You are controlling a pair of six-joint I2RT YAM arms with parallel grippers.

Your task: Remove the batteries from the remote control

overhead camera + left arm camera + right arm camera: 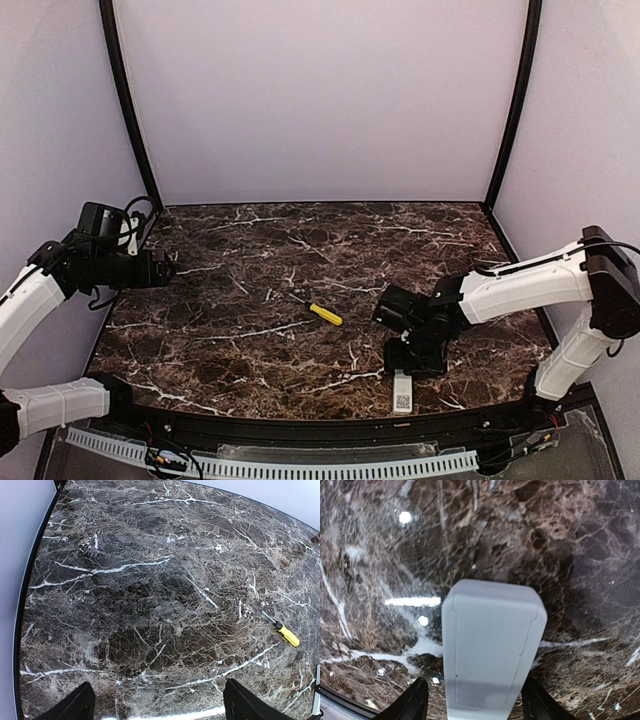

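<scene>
- Top external view: find the remote control [402,392] flat on the bench [250,250], back up with a QR sticker showing, nearer the arm bases than the screwdriver [322,313] and to that tool's right.
- Right wrist view: note the right end effector [475,700] astride the remote control's long sides, one of the fingers [415,702] on each side. Cannot tell whether pinching or just short of contact.
- Left wrist view: see the left end effector [160,702] spread wide with nothing between, well to the left of the screwdriver and clear of the work.
- No sign of the batteries. Judge them to be inside, behind a cover marked only by a faint seam on the white back.
- For a sound hold, centre the end effector across the width and squeeze on the side walls only, staying off the cover.
- Press gently and evenly, expecting slick plastic on polished stone to skate or twist under a lopsided squeeze.
- Hold off lifting until square and firm, or risk a pivot and a drop.
- Keep the seamed back facing up and unobstructed, leaving room on the screwdriver's side for the left end effector to work the cover.
</scene>
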